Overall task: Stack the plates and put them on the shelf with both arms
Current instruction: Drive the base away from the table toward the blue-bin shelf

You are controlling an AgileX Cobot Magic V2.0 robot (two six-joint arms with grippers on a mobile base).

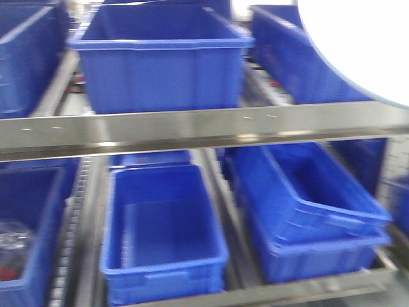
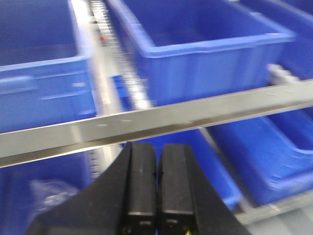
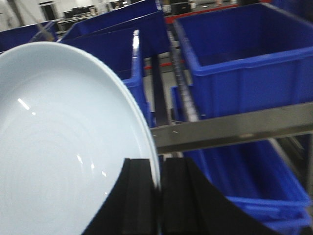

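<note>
Right up close in the right wrist view, the black right end effector (image 3: pixel 158 200) has its two fingers pinched on the rim of a round, glossy white plate with a faint blue tint (image 3: pixel 63 147). The plate stands on edge, its shallow face with faint rings and light glints filling the left side. Only one plate edge is clear, so I can't tell if a second sits behind it.

The left wrist view has no plate at all: the black left end effector (image 2: pixel 157 188) has its fingers pressed together on nothing.

Beyond both runs the grey metal shelf rail (image 1: pixel 192 128). The front view catches just a white curve of the plate (image 1: pixel 358 45) above the rail's right end. Big blue plastic bins (image 1: pixel 160 57) sit above and behind the rail, more blue bins (image 1: pixel 163 236) below it.
</note>
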